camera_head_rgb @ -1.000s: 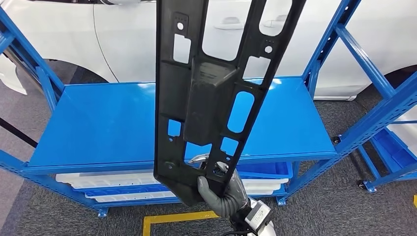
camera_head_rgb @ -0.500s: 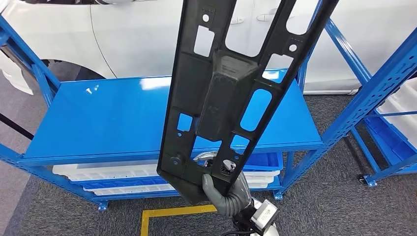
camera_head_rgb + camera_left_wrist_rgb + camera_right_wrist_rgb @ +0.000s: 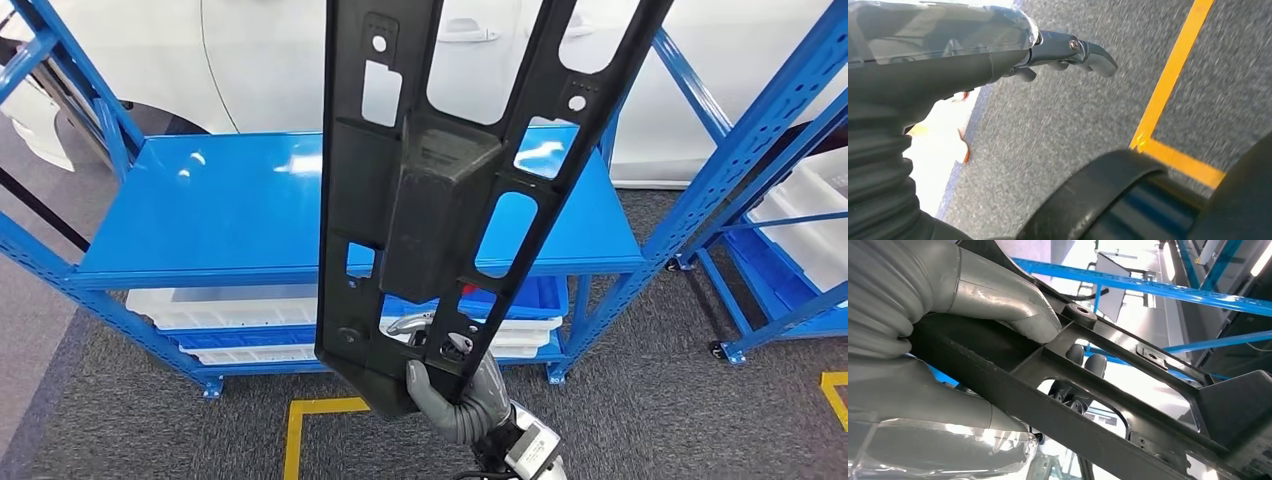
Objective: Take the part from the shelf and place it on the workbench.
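Step in hand: the carry is judged to be under way; the part is off the shelf and the workbench is not identified in any view.
Part: a long black plastic panel (image 3: 440, 190) with rectangular and oval cut-outs and a raised block at its middle is held upright in front of the head camera, its lower end low and its upper end cut off by the picture's top edge.
Right hand: the right hand (image 3: 455, 392) is clamped on the panel's lower end; in the right wrist view the grey thumb (image 3: 1013, 307) is pressed on one face of a rib and dark fingertips (image 3: 1083, 360) are seen through a cut-out on the other face.
Left hand: the left hand (image 3: 998, 50) hangs over grey carpet and a yellow floor line (image 3: 1168, 95); nothing is seen in it, the fingers are extended and only slightly bent.
Shelf: a blue steel rack (image 3: 230, 215) stands behind the panel, its top board bare where visible, with white and blue trays (image 3: 230, 310) on the lower level; a second blue rack (image 3: 770, 180) stands to the right.
Background: a white car body (image 3: 270, 70) is seen behind the racks.
Next move: the workbench must first be brought into view, presumably by turning; the tall panel is held at one end only, so a firm grip and clearance from the rack uprights would be called for.
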